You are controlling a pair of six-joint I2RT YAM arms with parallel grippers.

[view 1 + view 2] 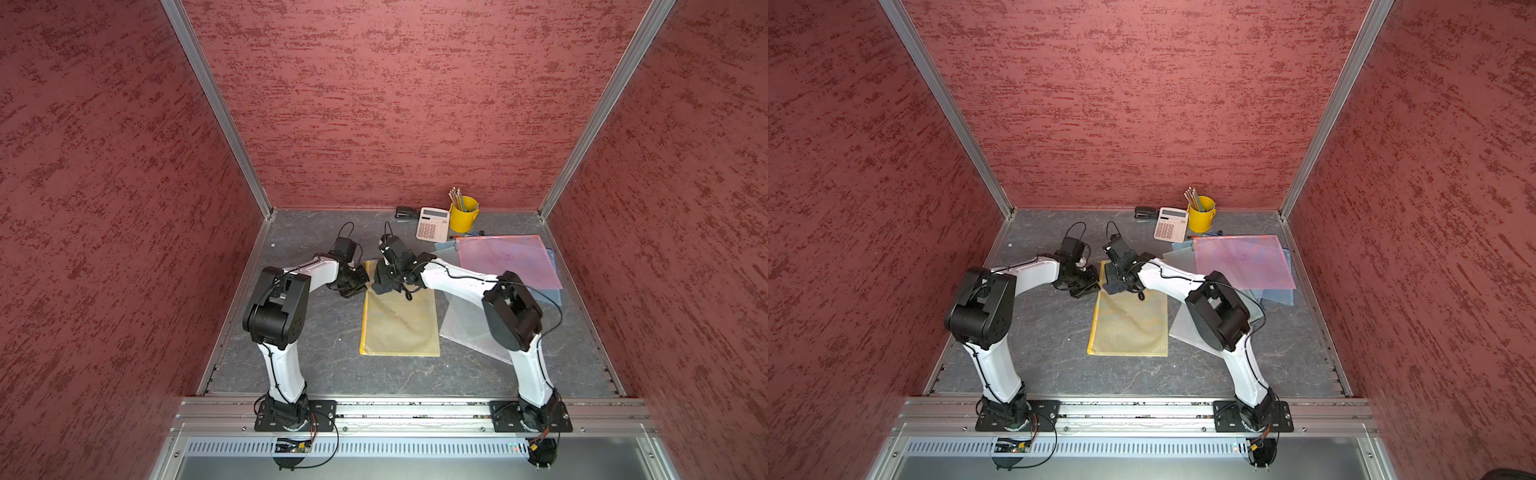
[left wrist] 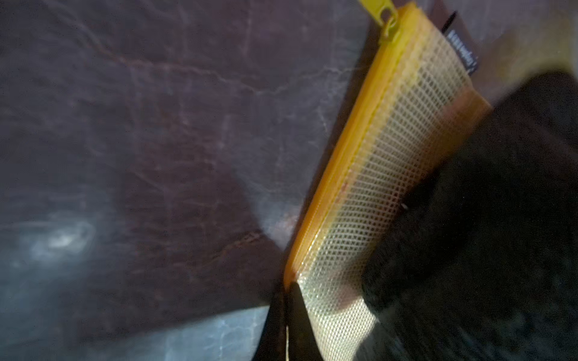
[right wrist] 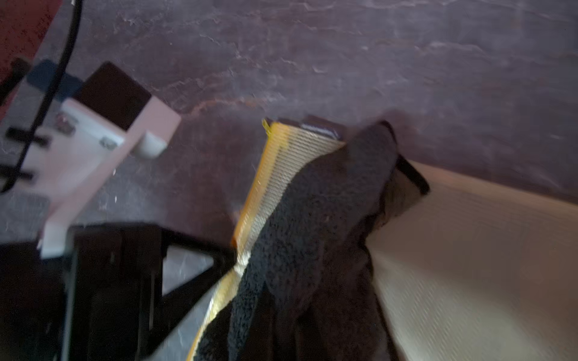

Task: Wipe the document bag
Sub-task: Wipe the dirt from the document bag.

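Our right claw [image 1: 388,279] pinches the dark cloth [image 3: 312,203]; left claw [image 2: 287,315], pressed together, pins the yellow mesh document bag [image 1: 399,328]. If that slips, we'd bunch it.

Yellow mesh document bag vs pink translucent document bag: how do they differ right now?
The yellow mesh document bag is gridded and lies directly on the table; the pink translucent document bag is smooth and tops a pile of clear and blue sleeves at the right. A dark fleecy cloth rests on the yellow bag's far end; the pink bag's top is bare. Both lie flat.
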